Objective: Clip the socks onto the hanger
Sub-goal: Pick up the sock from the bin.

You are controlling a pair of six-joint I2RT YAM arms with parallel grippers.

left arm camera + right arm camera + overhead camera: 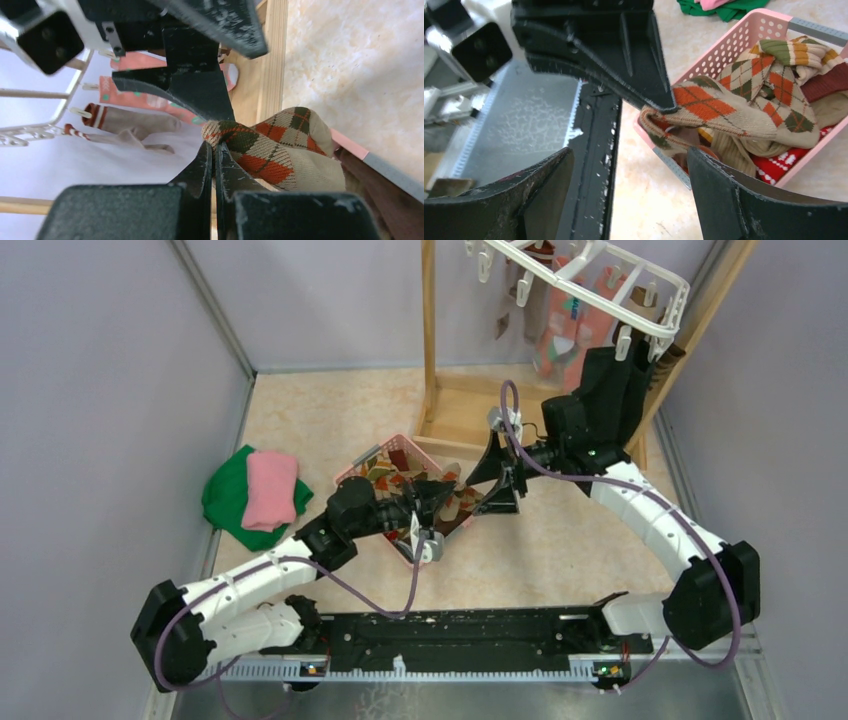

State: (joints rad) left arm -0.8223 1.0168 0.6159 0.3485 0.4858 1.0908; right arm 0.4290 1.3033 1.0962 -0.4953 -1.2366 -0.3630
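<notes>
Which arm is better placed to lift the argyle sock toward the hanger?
Probably left. The left gripper is shut on the argyle sock above the pink basket; the right gripper stands open and empty beside it, though the hanger hangs on its side.

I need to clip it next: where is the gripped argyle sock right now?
The argyle sock is pinched in the left fingers over the pink basket's rim, mid-table in the top view, facing the open right fingers.
</notes>
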